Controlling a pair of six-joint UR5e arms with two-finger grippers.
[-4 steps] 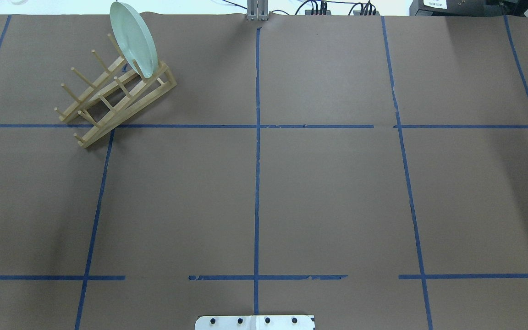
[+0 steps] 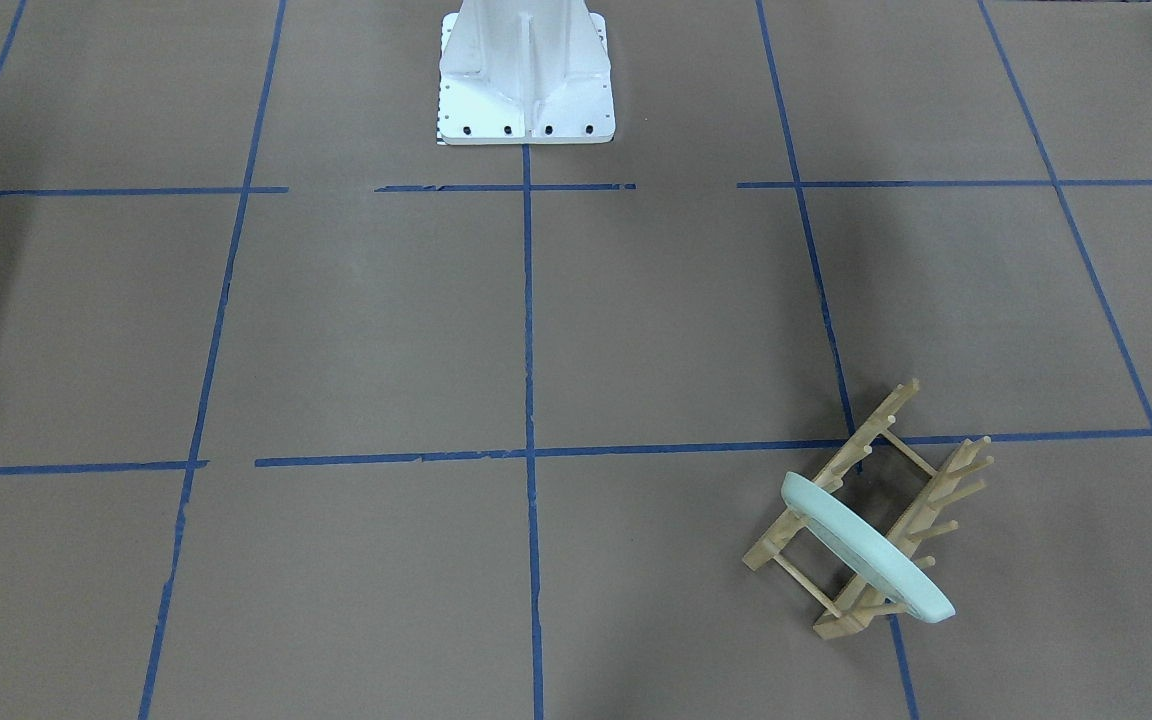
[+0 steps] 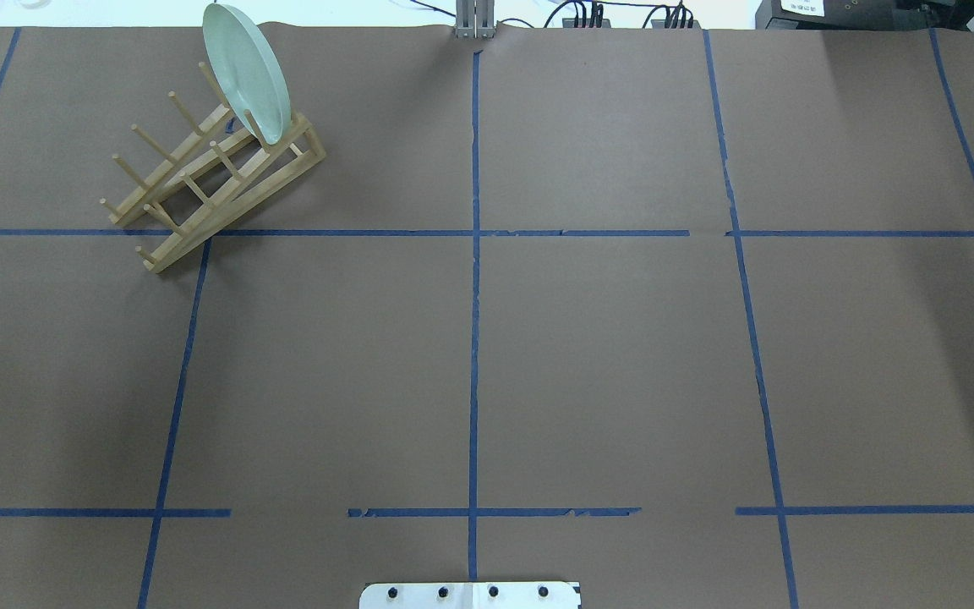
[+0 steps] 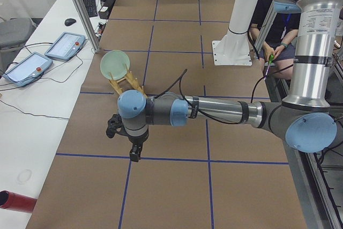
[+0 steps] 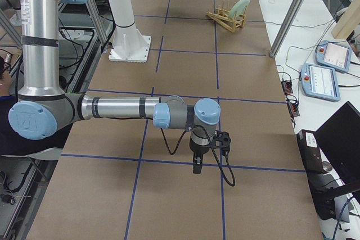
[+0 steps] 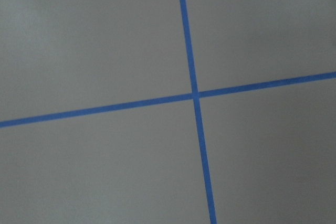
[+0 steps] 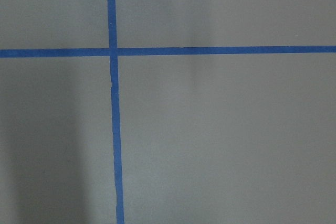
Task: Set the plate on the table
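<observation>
The pale mint-green plate [image 3: 246, 72] stands on edge in the far end slot of the light wooden peg rack [image 3: 216, 182], at the table's far left. It also shows in the front-facing view [image 2: 866, 550] on the rack [image 2: 866, 440], in the left view [image 4: 114, 64] and in the right view [image 5: 241, 7]. My left gripper [image 4: 134, 155] hangs over the table's left end, short of the rack. My right gripper [image 5: 196, 168] hangs over the right end, far from the plate. I cannot tell whether either is open or shut. Both wrist views show only brown paper and blue tape.
The brown paper table carries a blue tape grid [image 3: 475, 233]. My white base plate [image 2: 526, 80] sits at the near middle edge. Control tablets [image 4: 64, 44] and a metal post [image 4: 80, 9] stand beyond the far edge. A red cylinder [image 4: 16, 199] lies off the table's left end.
</observation>
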